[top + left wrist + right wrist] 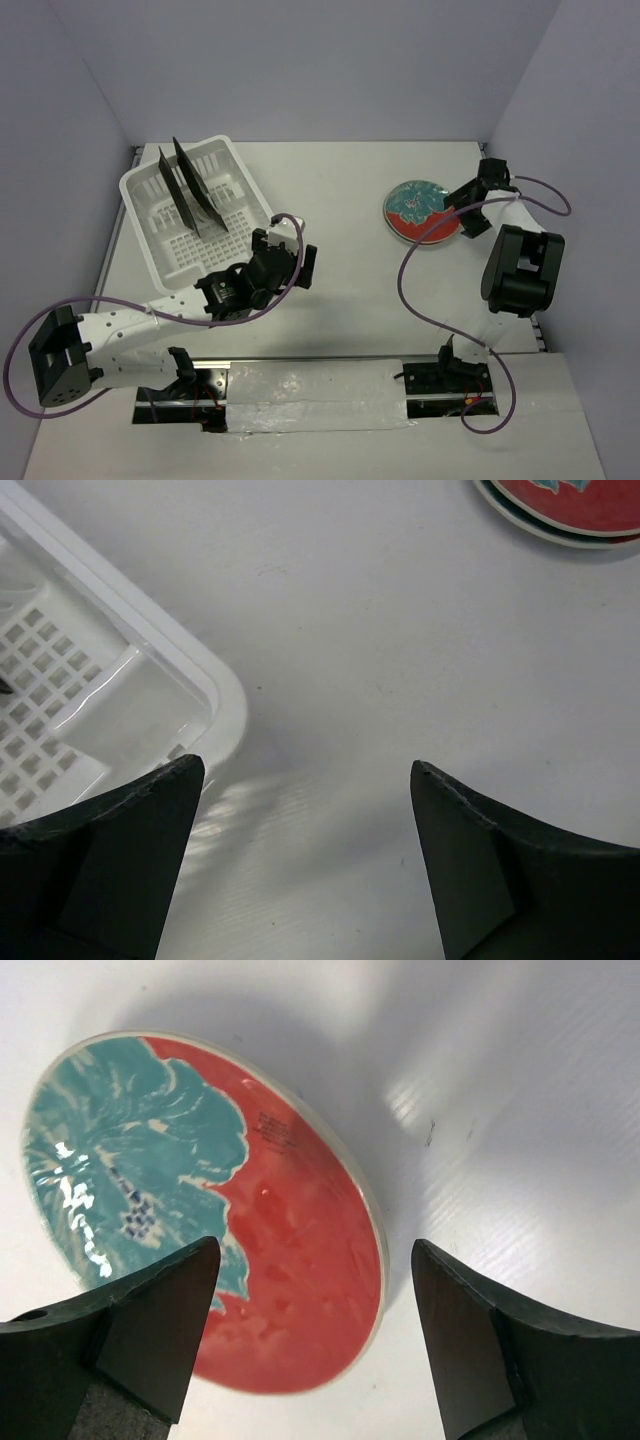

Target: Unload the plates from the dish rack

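Left black gripper (pixel 305 763) gapes empty beside white plastic dish rack (pixel 140 620); right black gripper (pixel 315 1243) gapes empty above round red flowery plate (pixel 280 1210).

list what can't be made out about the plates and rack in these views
The standing plates: edge-on in the top view, faces unreadable; the left wrist view cuts them off.
The dish rack: left wrist view shows one corner only.
The round plate: its near rim hides behind the right gripper fingers in the right wrist view; whether they touch it, unclear.
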Robot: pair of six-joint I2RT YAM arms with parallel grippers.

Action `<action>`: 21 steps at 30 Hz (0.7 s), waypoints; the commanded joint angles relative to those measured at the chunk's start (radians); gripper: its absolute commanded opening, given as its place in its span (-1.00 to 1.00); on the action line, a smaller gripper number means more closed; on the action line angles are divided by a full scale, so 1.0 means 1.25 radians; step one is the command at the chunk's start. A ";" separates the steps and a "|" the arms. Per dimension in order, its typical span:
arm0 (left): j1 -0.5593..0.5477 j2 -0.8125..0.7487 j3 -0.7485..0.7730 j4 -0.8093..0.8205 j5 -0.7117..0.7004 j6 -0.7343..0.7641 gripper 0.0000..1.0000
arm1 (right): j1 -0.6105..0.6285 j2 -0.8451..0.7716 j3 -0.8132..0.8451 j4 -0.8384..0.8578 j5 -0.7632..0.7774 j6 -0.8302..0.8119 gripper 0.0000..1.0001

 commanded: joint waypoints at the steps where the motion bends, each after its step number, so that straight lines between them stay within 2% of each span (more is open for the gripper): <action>1: -0.002 0.006 0.021 -0.018 -0.091 -0.039 0.93 | -0.012 -0.075 -0.002 -0.031 -0.033 -0.017 0.69; 4: 0.002 0.016 0.020 -0.013 -0.132 -0.098 0.86 | -0.012 -0.129 -0.047 -0.002 -0.113 -0.016 0.66; 6: 0.006 0.056 0.052 -0.043 -0.140 -0.128 0.74 | -0.012 -0.161 -0.084 0.012 -0.157 -0.014 0.64; 9: 0.024 0.131 0.209 -0.177 -0.208 -0.159 0.59 | 0.008 -0.259 -0.159 0.079 -0.244 -0.006 0.59; 12: 0.106 0.178 0.321 -0.302 -0.244 -0.188 0.49 | 0.089 -0.371 -0.202 0.131 -0.289 -0.024 0.55; 13: 0.129 0.180 0.340 -0.317 -0.241 -0.191 0.47 | 0.122 -0.398 -0.203 0.131 -0.280 -0.033 0.56; 15: 0.176 0.172 0.371 -0.321 -0.212 -0.187 0.28 | 0.244 -0.477 -0.211 0.132 -0.236 -0.065 0.55; 17: 0.252 0.159 0.387 -0.309 -0.162 -0.171 0.22 | 0.341 -0.555 -0.245 0.164 -0.239 -0.086 0.54; 21: 0.352 0.168 0.472 -0.356 -0.185 -0.144 0.18 | 0.436 -0.679 -0.344 0.234 -0.296 -0.107 0.51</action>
